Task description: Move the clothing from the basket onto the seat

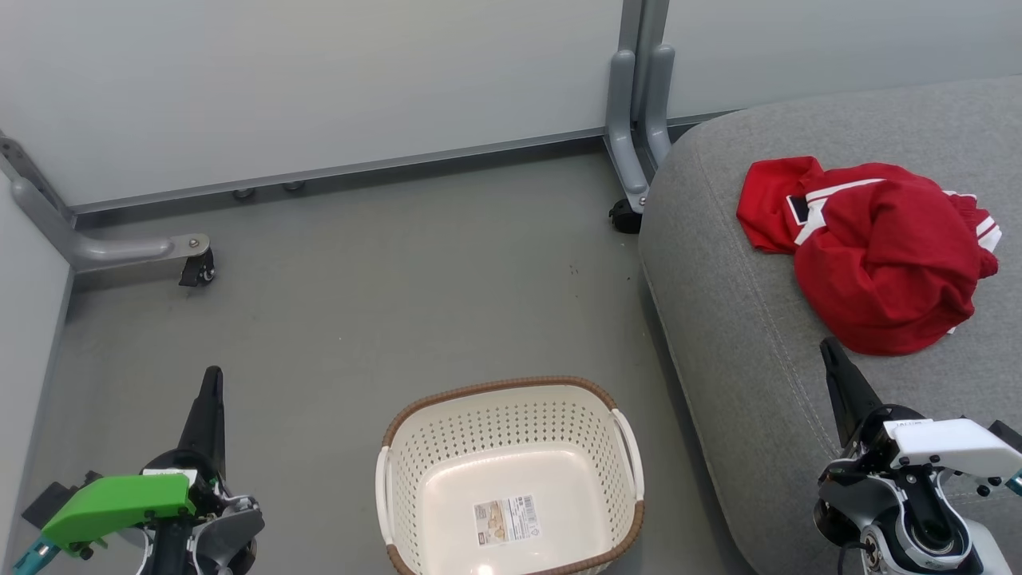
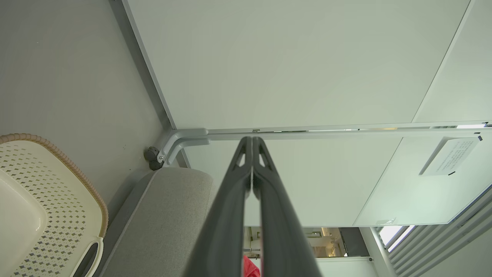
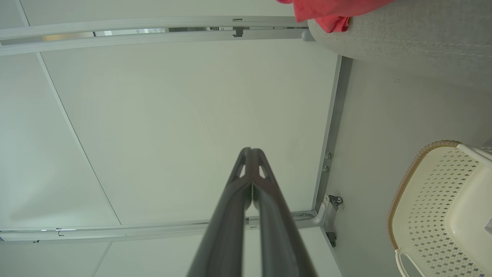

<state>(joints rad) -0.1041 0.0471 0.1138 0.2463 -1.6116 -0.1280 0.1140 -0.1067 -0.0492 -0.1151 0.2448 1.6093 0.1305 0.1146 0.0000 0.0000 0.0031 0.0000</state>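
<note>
Right tool (image 3: 251, 151) closed; basket (image 3: 423, 200) lower right; clothing (image 3: 326, 10) on seat (image 3: 403, 38), top right.

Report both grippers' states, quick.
Left gripper: shut, holding nothing.
Right gripper: shut, holding nothing.

Bright, even light; sharp, shadowless
</note>
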